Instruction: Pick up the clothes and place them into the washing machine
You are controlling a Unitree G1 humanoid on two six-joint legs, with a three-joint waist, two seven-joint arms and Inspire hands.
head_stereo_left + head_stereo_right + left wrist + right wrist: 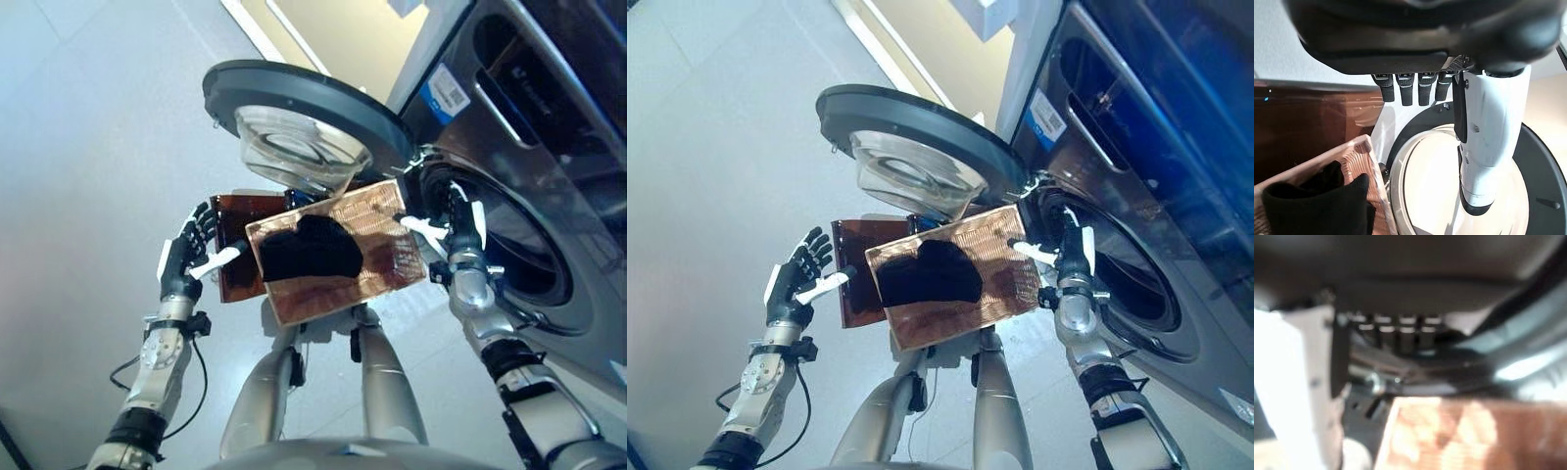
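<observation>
Fingers on your left hand (184, 257) and right hand (460, 230) were straight, empty; black clothes (310, 249) mid-frame looked soft, light, so bunch-grab the middle.

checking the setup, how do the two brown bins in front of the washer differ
The near basket is lighter amber with ribbed walls; the far basket is darker brown and looks smooth. The near basket holds a black garment, while no clothing shows in the far basket. The near basket overlaps the far basket and sits closer to the open washing machine door. Both are translucent, brownish and rectangular, between the open left hand and right hand.
</observation>
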